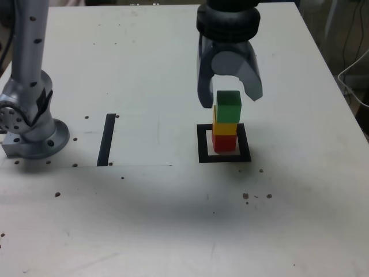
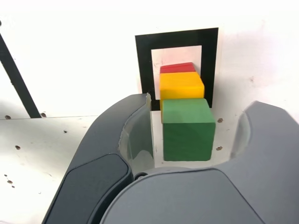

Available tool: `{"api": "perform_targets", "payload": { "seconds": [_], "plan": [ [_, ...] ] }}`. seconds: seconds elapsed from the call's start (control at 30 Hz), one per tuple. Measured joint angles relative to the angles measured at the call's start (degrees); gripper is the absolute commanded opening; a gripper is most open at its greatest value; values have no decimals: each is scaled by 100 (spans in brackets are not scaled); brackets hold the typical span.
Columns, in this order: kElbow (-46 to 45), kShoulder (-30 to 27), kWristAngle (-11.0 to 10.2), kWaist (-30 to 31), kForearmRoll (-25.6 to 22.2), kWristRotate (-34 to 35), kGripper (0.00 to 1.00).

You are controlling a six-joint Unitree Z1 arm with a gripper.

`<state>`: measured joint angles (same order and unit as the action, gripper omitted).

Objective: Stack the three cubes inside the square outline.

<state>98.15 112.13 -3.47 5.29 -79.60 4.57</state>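
The three cubes stand as one tower inside the square outline (image 1: pixel 203 144): red cube (image 1: pixel 224 142) at the bottom, yellow cube (image 1: pixel 225 128) in the middle, green cube (image 1: pixel 229 107) on top. My gripper (image 1: pixel 230 99) hangs over the tower, open, with a finger on each side of the green cube. In the wrist view there is a gap between each finger and the green cube (image 2: pixel 188 133), so my gripper (image 2: pixel 200 105) holds nothing. Beyond it show the yellow cube (image 2: pixel 181 86), a sliver of the red cube (image 2: pixel 177 67) and the square outline (image 2: pixel 144 65).
A straight black strip (image 1: pixel 106 139) lies on the white table towards the exterior view's left, also seen in the wrist view as the black strip (image 2: pixel 16 79). The arm's base (image 1: pixel 31 127) stands at the far left. Small holes dot the tabletop.
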Motion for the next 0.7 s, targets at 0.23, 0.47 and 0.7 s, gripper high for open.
{"api": "perform_targets", "payload": {
  "seconds": [0.23,0.47,0.7],
  "plan": [
    [-125,-326,-92,-3,-42,-47,100],
    [-565,-874,-99,-156,-46,-202,100],
    [-1326,-1314,-44,-246,362,-288,100]
  ]
}}
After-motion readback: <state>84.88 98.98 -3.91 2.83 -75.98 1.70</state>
